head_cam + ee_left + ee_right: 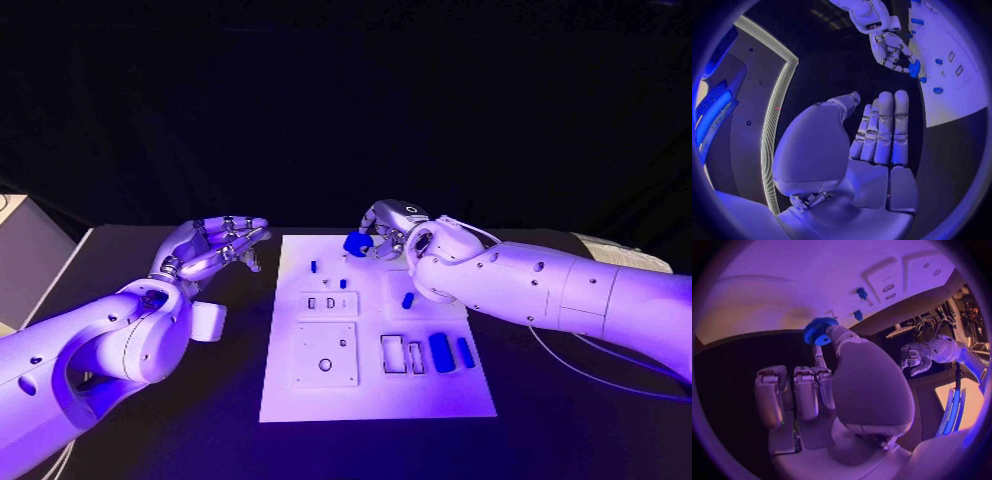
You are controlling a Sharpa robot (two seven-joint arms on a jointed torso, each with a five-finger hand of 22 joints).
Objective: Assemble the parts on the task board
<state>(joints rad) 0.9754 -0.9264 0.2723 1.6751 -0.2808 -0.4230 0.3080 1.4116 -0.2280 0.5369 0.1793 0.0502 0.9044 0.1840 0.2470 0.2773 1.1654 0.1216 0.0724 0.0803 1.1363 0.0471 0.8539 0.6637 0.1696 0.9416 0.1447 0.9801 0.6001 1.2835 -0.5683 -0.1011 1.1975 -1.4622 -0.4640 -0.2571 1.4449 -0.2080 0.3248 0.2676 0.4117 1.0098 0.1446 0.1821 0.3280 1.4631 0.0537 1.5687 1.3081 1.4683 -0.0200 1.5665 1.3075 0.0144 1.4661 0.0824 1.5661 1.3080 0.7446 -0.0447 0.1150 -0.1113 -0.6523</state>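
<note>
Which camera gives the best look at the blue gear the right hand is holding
The right wrist view: the blue gear sits close, its toothed rim clear, pinched at the tips of the right hand. The head view shows it as a small blue lump; the left wrist view shows a distant blue spot.

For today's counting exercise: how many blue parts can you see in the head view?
6: gear held by the right hand; two pegs upper board; one mid-right; two bars lower right. Others may be hidden.

No readable text, labels, brands, numbers or signs anywhere, neither on task board (378,400) nor on arms.
</note>
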